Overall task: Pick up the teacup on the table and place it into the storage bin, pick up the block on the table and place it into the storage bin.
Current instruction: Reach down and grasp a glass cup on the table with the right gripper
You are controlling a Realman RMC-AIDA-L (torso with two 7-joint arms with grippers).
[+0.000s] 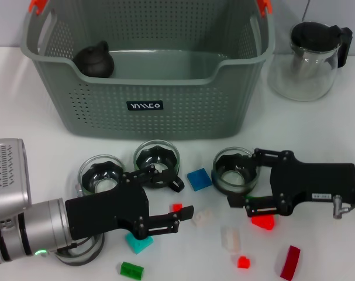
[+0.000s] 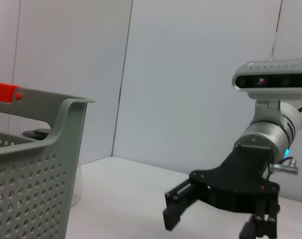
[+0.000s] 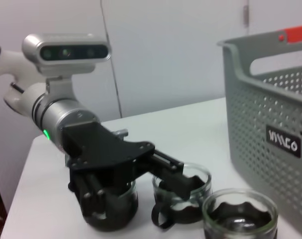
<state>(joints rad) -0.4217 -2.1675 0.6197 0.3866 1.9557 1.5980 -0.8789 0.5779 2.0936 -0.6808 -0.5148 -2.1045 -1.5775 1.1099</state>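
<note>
I look down on a white table (image 1: 317,129). At its far side stands the bin (image 1: 148,70), a large grey-green perforated basket with red clips, open on top and mostly empty; a dark round pot (image 1: 94,60) sits in its far left corner. To its right, well apart, is a glass pitcher (image 1: 312,58) with a black lid.

In front of the bin, three glass teacups with dark inserts stand in a row: left cup (image 1: 101,174), middle cup (image 1: 157,158), right cup (image 1: 234,170). I judge them rigid, smooth, slippery and breakable, light enough for one gripper; the rim wall looks like the best place to pinch, with gentle force.

My right gripper (image 1: 250,178) is raised above the table, its fingers spread wide, and seems to hang over the right cup's near wall without closing on it. My left gripper (image 1: 183,213) points across the table, fingers widely parted and holding nothing, just in front of the left and middle cups.

Small blocks scatter the near table: a blue block (image 1: 199,179) between the middle and right cups, a teal block (image 1: 139,243), green block (image 1: 131,270), white block (image 1: 230,238), dark red block (image 1: 290,261), and small red bits. They look hard, light and easy to nudge; flat opposite faces suit a grip.

Room is tight low down, with cups and blocks crowded. The bin's front wall is tall, so I judge a load must lift well clear of its rim.
</note>
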